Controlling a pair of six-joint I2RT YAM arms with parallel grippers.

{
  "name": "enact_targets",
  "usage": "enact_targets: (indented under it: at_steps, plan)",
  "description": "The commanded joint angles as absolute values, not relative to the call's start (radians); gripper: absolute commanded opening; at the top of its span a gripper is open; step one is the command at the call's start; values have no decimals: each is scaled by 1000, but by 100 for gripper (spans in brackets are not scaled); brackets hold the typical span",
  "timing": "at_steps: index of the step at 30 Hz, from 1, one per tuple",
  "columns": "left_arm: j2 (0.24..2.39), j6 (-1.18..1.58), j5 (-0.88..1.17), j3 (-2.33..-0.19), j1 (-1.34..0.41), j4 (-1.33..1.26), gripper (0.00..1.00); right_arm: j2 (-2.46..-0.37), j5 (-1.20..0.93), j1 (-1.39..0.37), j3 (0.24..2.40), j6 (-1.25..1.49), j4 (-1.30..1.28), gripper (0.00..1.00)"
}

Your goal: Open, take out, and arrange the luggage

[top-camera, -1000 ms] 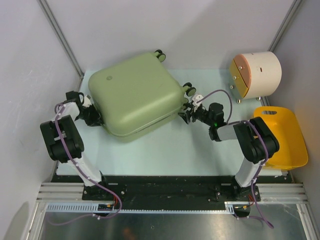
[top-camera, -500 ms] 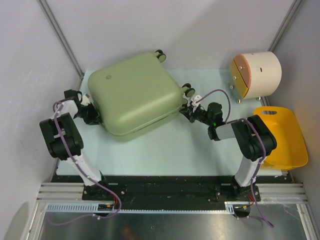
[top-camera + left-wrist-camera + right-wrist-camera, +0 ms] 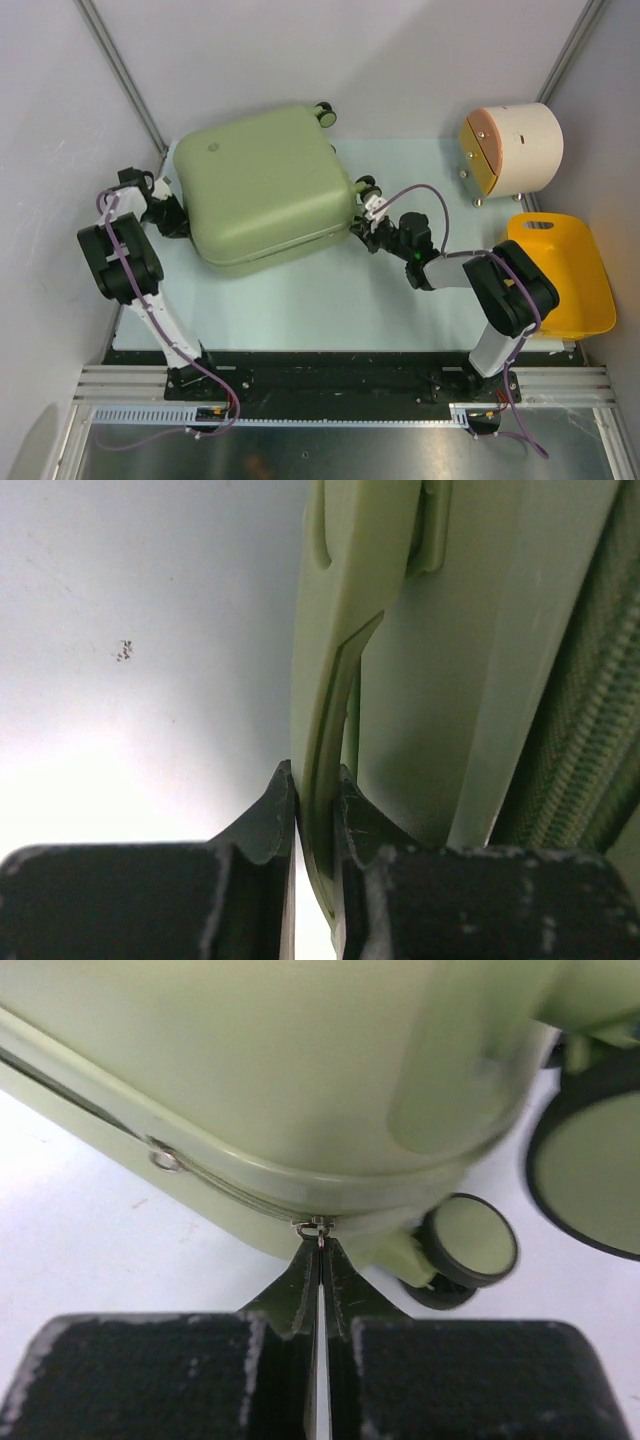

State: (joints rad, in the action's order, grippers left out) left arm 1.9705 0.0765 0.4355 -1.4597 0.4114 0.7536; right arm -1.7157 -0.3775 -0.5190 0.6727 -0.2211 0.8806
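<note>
Okay, quick pass. The luggage point(image 3: 262, 185) lies flat and closed on the bench point(image 3: 330, 300), lid shell up, with the cream drum point(image 3: 515, 148) and yellow basket point(image 3: 560, 270) well apart on its right.

Changed in the last second: the right hand point(image 3: 319, 1255) was spread a moment ago, just beside the luggage's right corner. Now it has come in against that corner and its fingers are pressed together, pinching the small metal zipper pull point(image 3: 317, 1228) at the seam. One wheel point(image 3: 465, 1242) sits just beside that spot. A second pull ring point(image 3: 165, 1158) hangs further along the seam, untouched. The luggage has also shifted a little away from the right arm and turned slightly.

Not changed: the left hand point(image 3: 316, 790) stays at the luggage's left side, nearly closed, pinching the green handle point(image 3: 335, 680) between its pads. It looks like an anchor hold.

Meaning for the task: my read is that the grasp on the zipper is just made, so the opening step starts here. No unzipping is visible yet and the seam looks fully shut. Next would likely be drawing the pull along the seam and round the corner while the left hand braces. The pull is tiny and could slip from the pinch. Nothing is taken out yet, so the task is at an early stage.
</note>
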Motion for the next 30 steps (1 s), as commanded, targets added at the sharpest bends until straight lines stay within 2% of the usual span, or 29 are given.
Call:
enact_targets:
  at_steps: [1, 2, 8, 11, 15, 21, 24, 30]
  plan:
    - [2068, -23, 397, -1565, 440, 678, 0, -1713, -403, -398, 681, -272, 917, 0]
    - [2083, -20, 394, -1581, 439, 678, 0, -1727, -447, -337, 719, -231, 931, 0]
    - [2170, -20, 393, -1710, 425, 701, 0, -1836, -477, -301, 896, -249, 845, 0]
    - [2203, -51, 380, -1788, 405, 721, 0, -1945, -528, -229, 1037, -196, 842, 0]
    - [2244, -83, 400, -1864, 384, 744, 0, -2094, -710, -137, 1210, -149, 896, 0]
    - [2327, -170, 426, -1985, 328, 776, 0, -2282, -908, -141, 1452, -65, 959, 0]
    - [2345, -213, 405, -2040, 290, 787, 0, -2411, -923, -155, 1607, -5, 965, 0]
    - [2391, -210, 416, -2115, 267, 793, 0, -2719, -867, -158, 2216, 133, 774, 0]
